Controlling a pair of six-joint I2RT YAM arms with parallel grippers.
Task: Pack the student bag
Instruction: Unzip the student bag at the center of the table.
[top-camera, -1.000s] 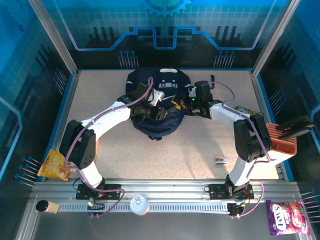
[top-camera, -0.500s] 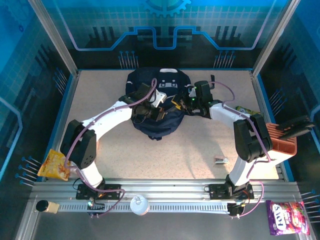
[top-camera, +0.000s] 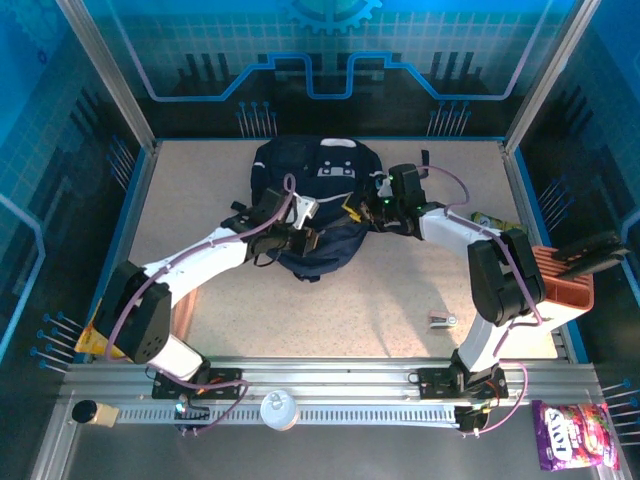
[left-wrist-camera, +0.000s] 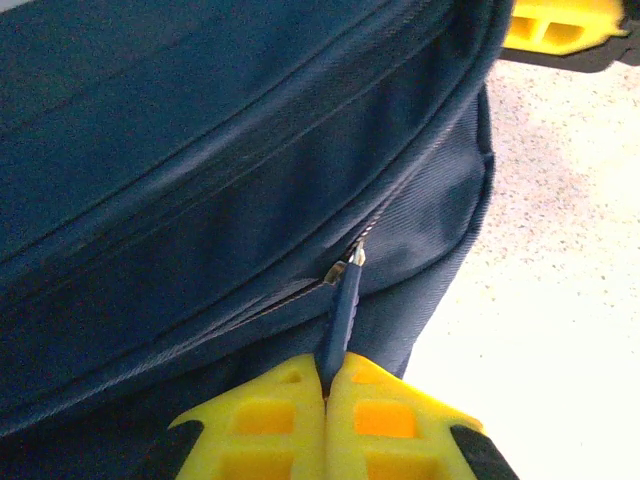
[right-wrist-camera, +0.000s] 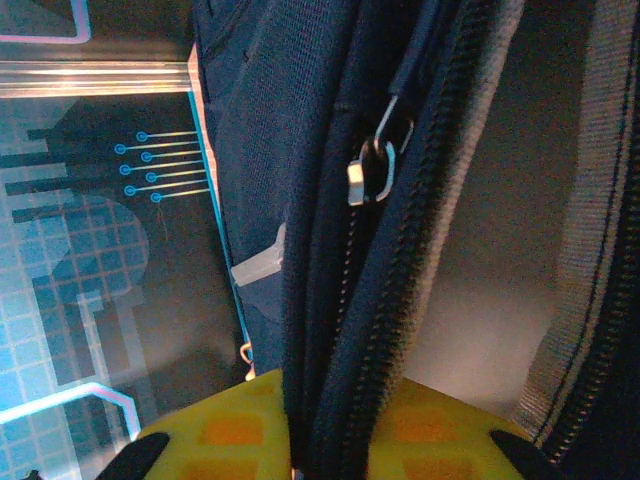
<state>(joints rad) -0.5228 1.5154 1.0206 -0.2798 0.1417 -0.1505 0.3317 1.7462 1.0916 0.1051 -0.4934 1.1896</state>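
The student bag (top-camera: 275, 165) sits mid-table (top-camera: 380, 300), toward the back. The left gripper (top-camera: 305, 238) is at its near-left edge with the zipper pull (left-wrist-camera: 342, 310) in its grip, and the right gripper (top-camera: 368, 205) is tucked against the bag's right side. A small item (top-camera: 442, 320) lies near the right arm's base. There's a box (top-camera: 565, 285) at the right edge and a pouch (top-camera: 572, 433) past the near-right corner.

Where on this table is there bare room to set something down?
Bare table between left arm and right arm, nearer than the student bag; also the far-left corner. Crowded where both arms reach the bag.
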